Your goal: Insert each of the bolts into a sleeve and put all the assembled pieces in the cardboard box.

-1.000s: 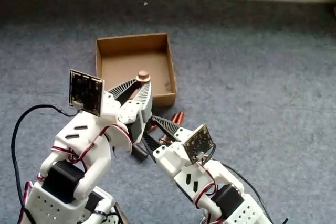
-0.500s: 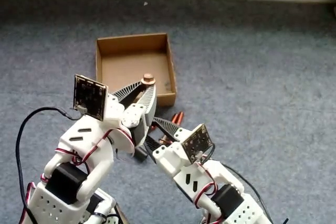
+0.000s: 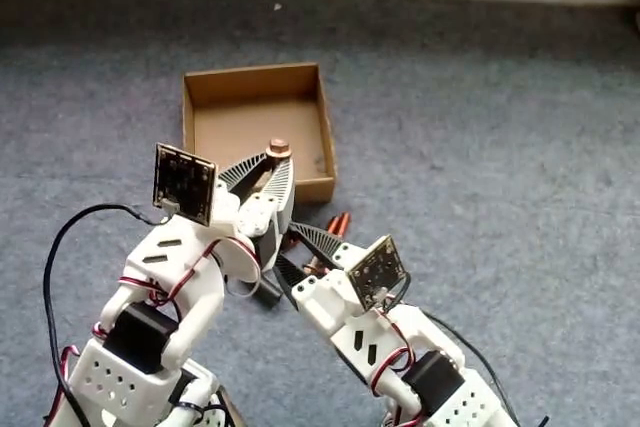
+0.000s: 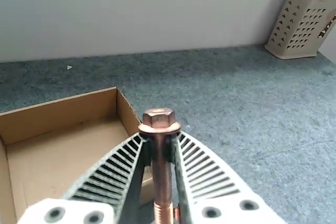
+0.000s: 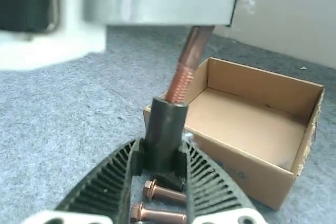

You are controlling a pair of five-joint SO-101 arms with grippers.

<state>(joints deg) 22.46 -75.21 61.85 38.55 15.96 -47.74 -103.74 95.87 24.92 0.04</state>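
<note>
My left gripper (image 3: 274,169) (image 4: 160,148) is shut on a copper bolt (image 3: 278,148) (image 4: 159,124), head up, above the near wall of the cardboard box (image 3: 255,72) (image 4: 63,106) (image 5: 262,77). Just below it, my right gripper (image 3: 297,252) (image 5: 160,156) is shut on a black sleeve (image 5: 164,135), held upright. The threaded end of the bolt (image 5: 186,72) meets the sleeve's top opening; how deep it sits is hidden. Two loose bolts (image 5: 163,192) (image 3: 340,223) lie on the carpet beside the box's near corner. The box's floor looks bare.
Grey carpet (image 3: 500,167) stretches free to the right of the box and arms. A wall runs along the far edge. A beige perforated holder (image 4: 307,17) with sticks stands far off by the wall. A black cable (image 3: 50,257) loops left of the left arm.
My left arm has shifted a little to the right, carrying the bolt with it over the sleeve. The right arm has kept still with the sleeve.
</note>
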